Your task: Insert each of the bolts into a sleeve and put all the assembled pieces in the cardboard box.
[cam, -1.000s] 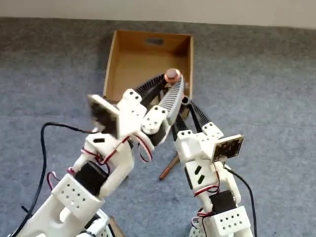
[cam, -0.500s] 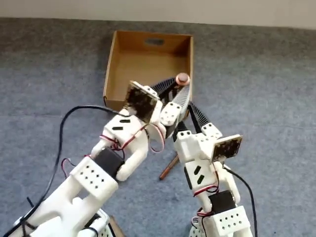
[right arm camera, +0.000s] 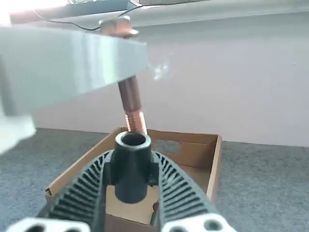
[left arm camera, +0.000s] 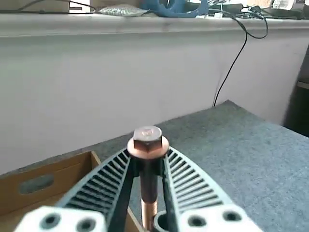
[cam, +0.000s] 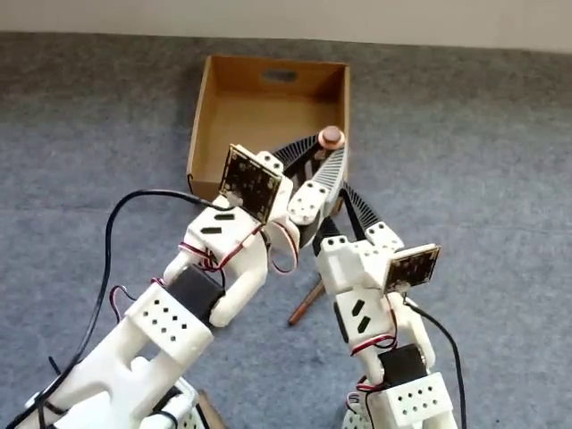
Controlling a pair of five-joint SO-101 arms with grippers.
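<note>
bolt (left arm camera: pixel 147 145) stands upright, head up, its shank clenched between the left gripper's (left arm camera: pixel 148 155) fingers. right gripper (right arm camera: pixel 131 169) grasps the black sleeve (right arm camera: pixel 131 164) upright, mouth up, just under the bolt's threaded tip; whether they touch, i cannot tell. cardboard box (cam: pixel 201 116) sits at twelve o'clock on the grey carpet (cam: pixel 492 179), and both grippers meet at its five o'clock corner. loose bolt (cam: pixel 306 304) lies at six o'clock, between the arms.

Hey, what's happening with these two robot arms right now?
The left gripper holds a copper bolt upright, head up, over a black sleeve clamped in the right gripper. The threaded tip is at the sleeve's mouth. The cardboard box sits just behind; a second bolt lies on the grey carpet.
</note>
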